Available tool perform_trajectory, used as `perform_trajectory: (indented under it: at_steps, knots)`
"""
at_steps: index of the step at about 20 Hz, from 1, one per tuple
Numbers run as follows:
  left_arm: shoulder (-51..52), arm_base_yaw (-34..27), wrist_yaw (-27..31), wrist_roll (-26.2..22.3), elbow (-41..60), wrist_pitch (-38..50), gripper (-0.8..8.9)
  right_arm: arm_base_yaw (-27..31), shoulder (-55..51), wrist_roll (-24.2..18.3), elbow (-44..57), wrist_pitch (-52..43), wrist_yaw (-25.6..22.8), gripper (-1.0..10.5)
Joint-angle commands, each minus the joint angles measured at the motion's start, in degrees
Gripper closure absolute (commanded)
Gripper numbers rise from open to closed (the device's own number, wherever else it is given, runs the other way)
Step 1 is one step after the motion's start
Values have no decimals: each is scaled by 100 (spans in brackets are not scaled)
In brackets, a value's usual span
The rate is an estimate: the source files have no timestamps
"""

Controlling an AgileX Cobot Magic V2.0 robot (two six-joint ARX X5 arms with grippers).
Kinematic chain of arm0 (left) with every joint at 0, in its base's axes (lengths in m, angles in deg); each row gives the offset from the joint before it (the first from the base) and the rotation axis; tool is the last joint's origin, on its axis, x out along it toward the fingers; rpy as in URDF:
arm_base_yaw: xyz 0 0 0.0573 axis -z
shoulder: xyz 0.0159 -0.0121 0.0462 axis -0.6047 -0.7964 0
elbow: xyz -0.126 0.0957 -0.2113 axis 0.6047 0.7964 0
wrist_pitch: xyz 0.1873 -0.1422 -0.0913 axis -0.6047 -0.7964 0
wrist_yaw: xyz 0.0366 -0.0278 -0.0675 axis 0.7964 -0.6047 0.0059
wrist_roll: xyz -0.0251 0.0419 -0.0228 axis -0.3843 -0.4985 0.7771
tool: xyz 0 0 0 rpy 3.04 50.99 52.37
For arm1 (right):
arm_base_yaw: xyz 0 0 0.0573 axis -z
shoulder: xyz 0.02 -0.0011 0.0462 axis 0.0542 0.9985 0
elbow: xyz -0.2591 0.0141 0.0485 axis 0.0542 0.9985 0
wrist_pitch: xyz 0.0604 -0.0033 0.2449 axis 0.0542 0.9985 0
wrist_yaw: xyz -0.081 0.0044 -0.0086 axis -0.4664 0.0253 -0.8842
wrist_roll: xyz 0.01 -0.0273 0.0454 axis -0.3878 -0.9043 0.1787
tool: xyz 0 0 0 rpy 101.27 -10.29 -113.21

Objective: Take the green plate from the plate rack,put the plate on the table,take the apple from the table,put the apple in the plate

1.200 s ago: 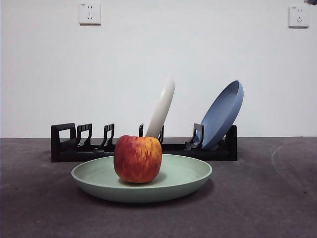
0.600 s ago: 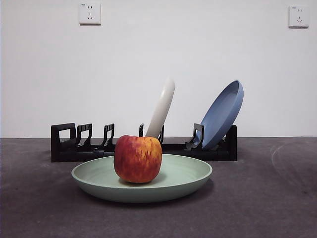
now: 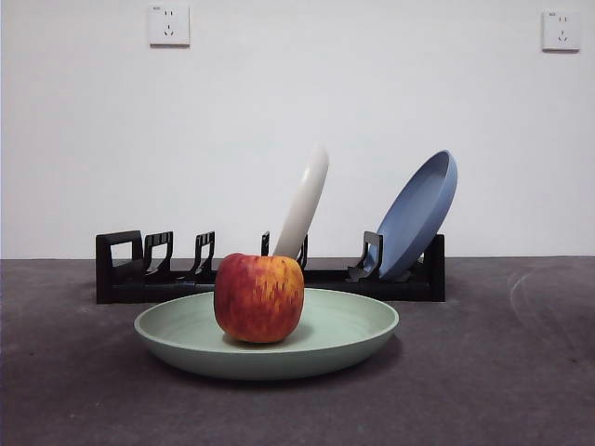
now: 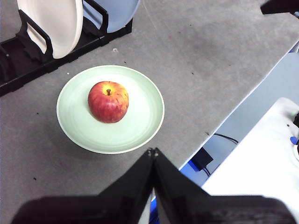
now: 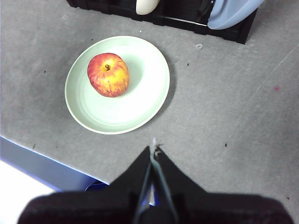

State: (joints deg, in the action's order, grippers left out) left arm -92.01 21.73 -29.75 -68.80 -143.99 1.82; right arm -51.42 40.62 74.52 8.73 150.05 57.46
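Observation:
The red apple (image 3: pixel 258 297) rests upright in the pale green plate (image 3: pixel 353 336), left of the plate's middle. That plate lies flat on the dark grey table (image 3: pixel 502 372), just in front of the black plate rack (image 3: pixel 130 269). Both wrist views look down on it from high up: apple (image 4: pixel 108 101) in plate (image 4: pixel 140 126), and apple (image 5: pixel 108 74) in plate (image 5: pixel 145 88). My left gripper (image 4: pixel 153 151) is shut and empty, well above the table's edge. The right gripper (image 5: pixel 154 148) is shut too, holding nothing, raised clear of the plate. Neither arm shows in the front view.
The rack holds a cream-white plate (image 3: pixel 305 206) near its middle and a blue plate (image 3: pixel 418 216) at its right end, both leaning. Several empty holders stand at the rack's left. The table's edge (image 4: pixel 243 100) runs close to the plate, with a white object (image 4: pixel 261 158) beyond it.

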Motion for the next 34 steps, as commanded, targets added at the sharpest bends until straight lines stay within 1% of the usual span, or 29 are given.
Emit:
perform_trajectory:
  at_steps: [1, 4, 5, 6, 8, 10, 11, 12, 13, 14, 16, 17, 18, 19, 21, 23, 24, 26, 30, 32, 34]
  knots:
    - [-105, -2, -24, 31, 4, 22, 816, -4, 0, 68, 48, -28, -72, 963]
    - [-127, -59, -35, 31, 4, 11, 816, -4, 2, 68, 48, -28, -92, 963]
    - [-44, -201, -74, 24, 4, -24, 816, -7, 2, 68, 48, -26, -92, 963]
    - [24, -415, -72, -282, 4, -9, 816, -7, 2, 68, 48, -28, -92, 963]
    - [201, -1307, -315, -525, 15, 479, 816, -4, 0, 68, 48, -26, -92, 963]
    - [529, -2586, -841, -695, 369, 2011, 816, -7, 2, 68, 48, -28, -92, 963]
    - [785, -3327, -1497, -570, 800, 3086, 816, -4, 2, 68, 48, -28, -92, 963]
    - [1003, -3860, -2199, -431, 1235, 3862, 816, -4, 2, 68, 48, -28, -92, 963]
    - [1311, -4389, -2747, -210, 1829, 4693, 815, -4, 2, 68, 48, -28, -92, 963]
    - [1582, -4715, -2861, -114, 2341, 5296, 815, -4, 2, 68, 46, -28, -92, 963]
    - [2184, -5160, -2841, -122, 3432, 6465, 815, -7, 2, 70, 48, -28, -92, 963]
    - [2485, -5289, -2623, -142, 3954, 6966, 815, -7, 2, 68, 46, -26, -92, 963]
    - [2708, -5344, -2277, -164, 4321, 7250, 815, -7, 2, 68, 48, -28, -92, 963]
    - [2966, -5351, -1773, -179, 4693, 7425, 815, -4, 2, 68, 46, -28, -92, 963]
    - [3331, -5351, -1106, -177, 5171, 7484, 815, -4, 2, 68, 48, -26, -92, 963]
    - [3609, -5357, -654, -234, 5519, 7469, 815, -4, 2, 68, 46, -26, -92, 963]
    - [3727, -5377, -557, -297, 5525, 7136, 815, -4, 2, 68, 48, -28, -92, 963]
    - [3858, -5464, -444, -345, 5525, 6642, 815, -4, 2, 68, 46, -28, -92, 963]
    - [3858, -5687, -428, -573, 5525, 6059, 815, -7, 2, 68, 46, -26, -92, 963]
    - [3858, -5713, -428, -723, 5525, 5460, 815, -4, 2, 68, 46, -26, -92, 963]
    - [3858, -5713, -428, -763, 5525, 4542, 815, -4, 2, 68, 46, -26, -92, 963]
